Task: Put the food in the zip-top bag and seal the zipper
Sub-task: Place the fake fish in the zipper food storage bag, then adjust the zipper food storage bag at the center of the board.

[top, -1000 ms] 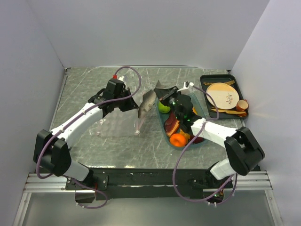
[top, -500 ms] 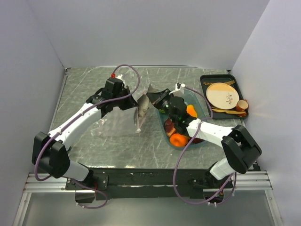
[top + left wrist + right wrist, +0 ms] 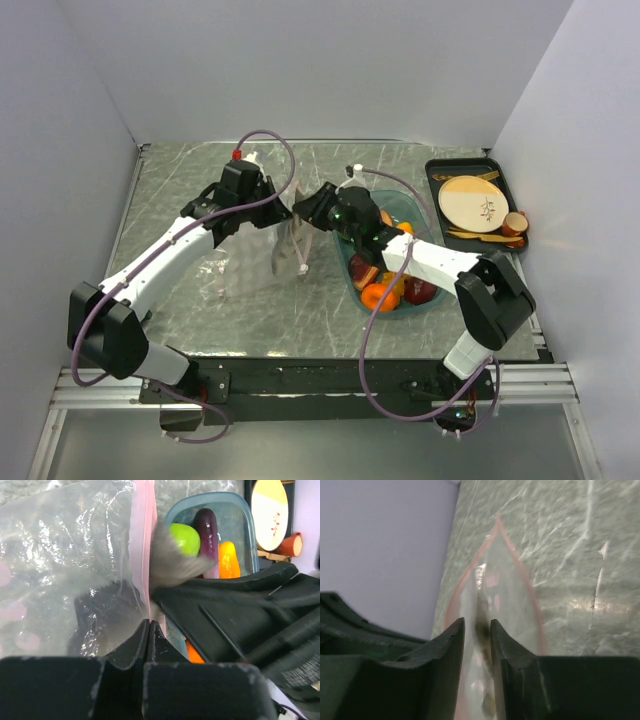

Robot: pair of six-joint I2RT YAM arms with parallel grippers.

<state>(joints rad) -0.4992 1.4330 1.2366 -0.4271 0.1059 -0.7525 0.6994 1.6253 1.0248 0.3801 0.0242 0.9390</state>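
Note:
The clear zip-top bag (image 3: 262,262) hangs over the table, its pink zipper (image 3: 142,540) pinched by my shut left gripper (image 3: 283,212) (image 3: 150,623). In the right wrist view the bag's mouth (image 3: 520,565) gapes open. My right gripper (image 3: 311,208) (image 3: 477,624) is at the mouth, jaws slightly apart. A grey, blurred fish slice (image 3: 482,611) (image 3: 292,246) hangs between them into the bag, with a gap on each side. The lime (image 3: 185,537), purple slice (image 3: 206,522), orange-yellow bit (image 3: 227,557), orange (image 3: 378,296) and apple (image 3: 420,290) lie in the teal tray (image 3: 428,214).
A black tray (image 3: 522,190) with a beige plate (image 3: 473,200) and cups stands at the back right. White walls close in the table on the left, back and right.
My right gripper carried the grey fish slice left from over the teal tray to the bag's mouth. The slice now hangs lower, inside the bag. My left gripper kept its hold on the zipper.

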